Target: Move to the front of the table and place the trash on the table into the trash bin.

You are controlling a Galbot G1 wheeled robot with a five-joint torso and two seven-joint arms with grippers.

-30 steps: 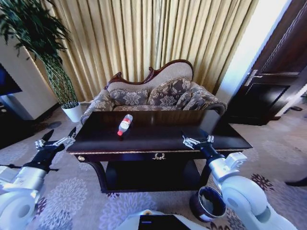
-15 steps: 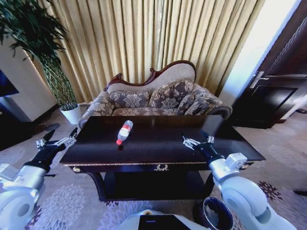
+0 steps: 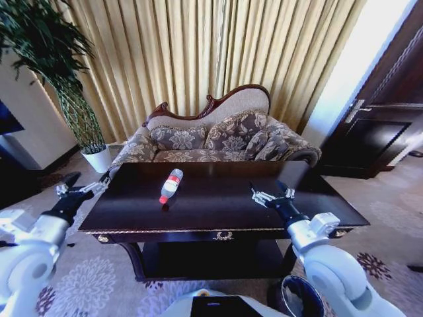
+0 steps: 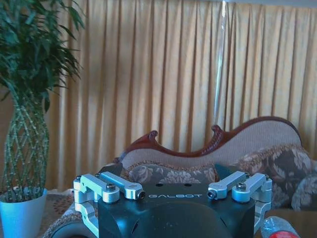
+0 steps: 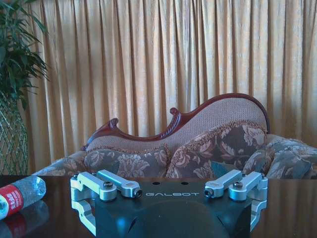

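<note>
One piece of trash, a clear bottle [image 3: 170, 185] with a red label and red cap, lies on its side on the dark glossy desk [image 3: 225, 205]. Taking the bottle as the landmark: its long axis runs from the desk's far edge toward the near edge, slanting slightly, and bare desk surface lies on every side of it. The left end effector [image 3: 87, 190] hovers beyond the desk's left end, fingers spread open, holding nothing. The right end effector [image 3: 272, 196] hovers over the desk on the bottle's other side, also open and empty. Both sit at much the same distance from the bottle; the right one already stands above the desk top, so its path looks less obstructed, while the left would have to cross the desk's edge. The trash bin [image 3: 299, 298] stands on the carpet by the desk's near right corner, under the right arm, well apart from the bottle. A floral sofa [image 3: 218, 135] sits just behind the desk.
</note>
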